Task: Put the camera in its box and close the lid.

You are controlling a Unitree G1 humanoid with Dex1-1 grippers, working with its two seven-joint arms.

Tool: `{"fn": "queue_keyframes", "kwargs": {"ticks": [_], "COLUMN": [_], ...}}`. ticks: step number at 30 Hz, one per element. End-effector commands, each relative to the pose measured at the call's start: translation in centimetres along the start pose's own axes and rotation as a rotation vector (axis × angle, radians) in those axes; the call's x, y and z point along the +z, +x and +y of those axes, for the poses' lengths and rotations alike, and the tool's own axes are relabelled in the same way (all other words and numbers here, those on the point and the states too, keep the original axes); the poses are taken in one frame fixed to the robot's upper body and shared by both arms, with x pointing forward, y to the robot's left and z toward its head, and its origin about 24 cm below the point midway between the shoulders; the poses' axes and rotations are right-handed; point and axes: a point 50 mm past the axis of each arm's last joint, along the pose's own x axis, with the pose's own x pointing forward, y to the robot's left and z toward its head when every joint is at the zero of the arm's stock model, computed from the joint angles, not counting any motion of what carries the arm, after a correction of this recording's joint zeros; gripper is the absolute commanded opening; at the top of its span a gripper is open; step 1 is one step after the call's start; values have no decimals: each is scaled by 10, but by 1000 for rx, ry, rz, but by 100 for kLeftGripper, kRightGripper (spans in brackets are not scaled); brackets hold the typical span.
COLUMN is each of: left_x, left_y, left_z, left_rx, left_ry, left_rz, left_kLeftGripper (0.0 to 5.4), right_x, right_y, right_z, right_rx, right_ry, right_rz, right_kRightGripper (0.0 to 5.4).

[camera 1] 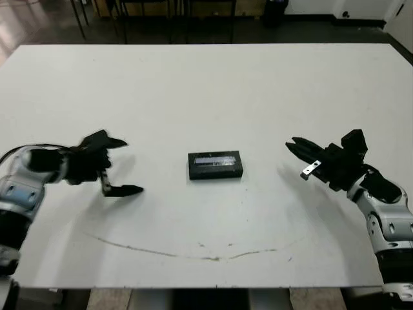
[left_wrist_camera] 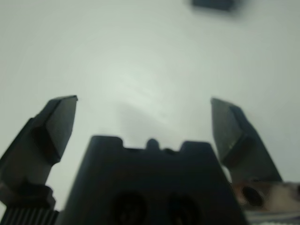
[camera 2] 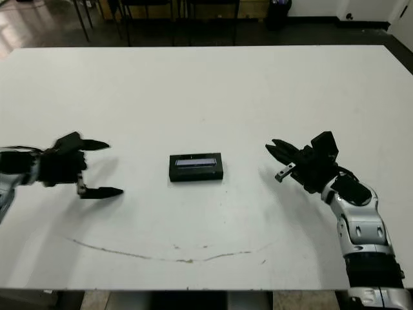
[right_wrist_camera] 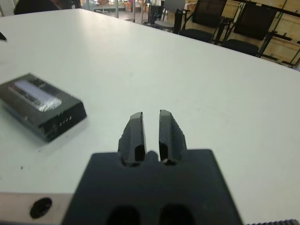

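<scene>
Left eye view: white table [camera 1: 206,84], faint curved smudge; chairs probably beyond. Left jaws released, right clenched.

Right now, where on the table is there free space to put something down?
Most of the white table is bare: the whole far half beyond the closed box, and the near strip by the faint scuff line. Only the middle row is occupied, with the left gripper and right gripper flanking the box.

Bright, even overhead light on the white tabletop [camera 1: 206,90]; soft shadows under the two arms; left wrist view badly blurred, with glare mid-frame; head views slightly soft.
</scene>
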Motion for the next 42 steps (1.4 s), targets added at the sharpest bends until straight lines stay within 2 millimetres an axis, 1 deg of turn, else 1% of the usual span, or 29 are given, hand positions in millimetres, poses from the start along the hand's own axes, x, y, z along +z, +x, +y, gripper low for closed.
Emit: {"fn": "queue_keyframes", "kwargs": {"ticks": [1,3,5,9,11,14,16,22,24,27,29,33,36,42], "left_x": [19,37,54,85,98,109,112,110,106,98,91,72,57,29], "left_y": [7,15,23,36,42,54,64,96,105,118,124,132,132,123], "left_z": [-23,-38,-52,-71,-79,-88,-95,-120,-126,-137,-145,-159,-166,-183], "left_rx": [327,423,460,475,472,466,443,357,332,297,268,239,227,176], "left_ry": [-79,-121,-164,-239,-278,-358,-420,-543,-577,-575,-615,-617,-588,-556], "left_rz": [-152,-285,-395,-520,-551,-539,-505,-341,-282,-225,-166,-66,-23,71], "left_kLeftGripper": [516,477,428,329,278,206,156,7,1,1,1,1,1,1], "right_x": [0,4,7,11,12,13,13,14,15,16,17,18,21,22], "right_y": [1,3,5,7,7,7,7,4,3,1,0,-1,-1,1], "right_z": [10,19,29,45,49,52,52,52,52,52,52,53,53,53], "right_rx": [-77,-132,-198,-290,-313,-327,-335,-348,-348,-349,-350,-343,-347,-333], "right_ry": [40,43,58,82,95,95,90,99,99,122,114,114,132,140], "right_rz": [-55,-116,-163,-191,-185,-174,-170,-170,-177,-183,-182,-189,-191,-186], "right_kRightGripper": [0,0,0,0,0,0,0,0,0,0,0,0,0,0]}}
